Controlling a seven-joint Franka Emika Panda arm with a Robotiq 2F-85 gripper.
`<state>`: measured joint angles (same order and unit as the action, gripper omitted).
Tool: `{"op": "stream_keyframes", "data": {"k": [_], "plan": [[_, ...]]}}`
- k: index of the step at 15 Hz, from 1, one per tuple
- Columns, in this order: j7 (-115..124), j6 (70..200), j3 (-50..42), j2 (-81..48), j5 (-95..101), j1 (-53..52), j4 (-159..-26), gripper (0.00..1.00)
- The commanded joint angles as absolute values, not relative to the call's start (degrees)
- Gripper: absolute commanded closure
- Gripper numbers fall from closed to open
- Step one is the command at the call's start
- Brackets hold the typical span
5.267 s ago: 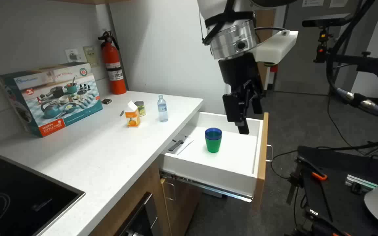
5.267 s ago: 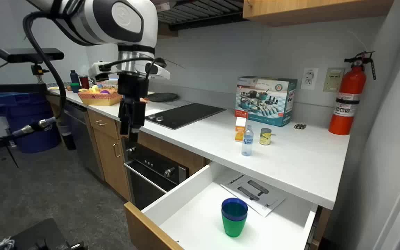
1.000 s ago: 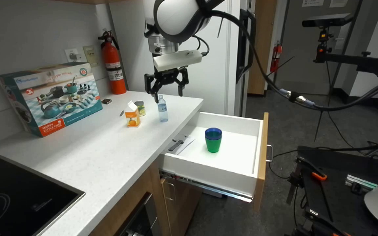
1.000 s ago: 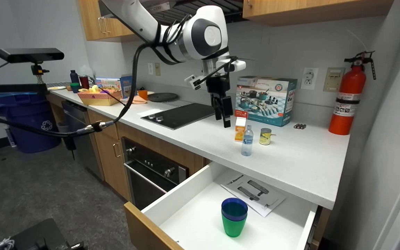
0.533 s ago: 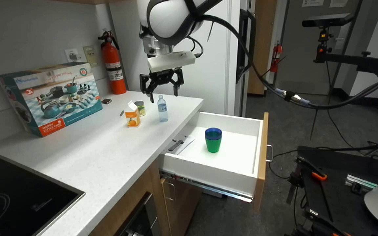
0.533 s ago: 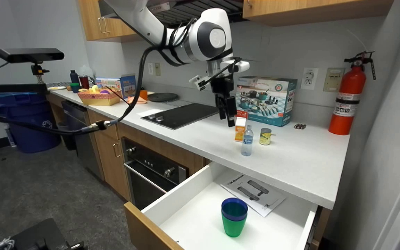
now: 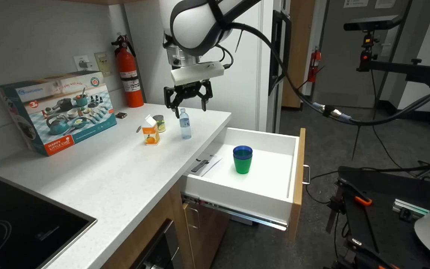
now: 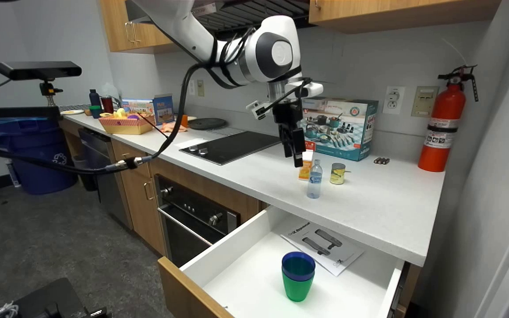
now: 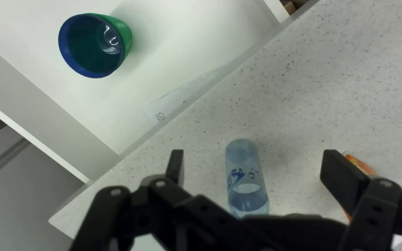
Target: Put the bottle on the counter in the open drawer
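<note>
Hovering over the counter (image 8: 369, 212): gripper (image 7: 191, 111), jaws wide apart, I see nothing gripped | bottle (image 8: 314, 181): upright on the counter in both exterior views, near the drawer-side edge and the orange-and-white carton (image 7: 150, 135); seen between the jaws in the wrist view | drawer (image 8: 232, 249): pulled out, blue-and-green cup (image 8: 298, 282) and printed sheet (image 8: 323, 247) inside

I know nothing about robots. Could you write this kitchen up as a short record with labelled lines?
target: bottle, upright on the counter
robot: gripper open, above the counter, holding nothing
destination: drawer, pulled open below the counter
in drawer: cups, paper
near bottle: carton, can
toward wall: box
status: bottle not yet in drawer
</note>
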<state>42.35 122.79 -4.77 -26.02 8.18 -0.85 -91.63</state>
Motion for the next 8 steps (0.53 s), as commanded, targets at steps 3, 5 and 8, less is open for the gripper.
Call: {"op": "stream_keyframes", "data": {"k": [3,5,8], "plan": [[43.81,123.78,-7.78,-31.47,7.28,-0.46,-86.33,0.0],[42.97,125.89,-8.04,-33.46,7.17,-0.32,-84.49,0.0],[40.7,128.73,-7.35,-35.63,6.08,-0.23,-81.86,0.0]]}}
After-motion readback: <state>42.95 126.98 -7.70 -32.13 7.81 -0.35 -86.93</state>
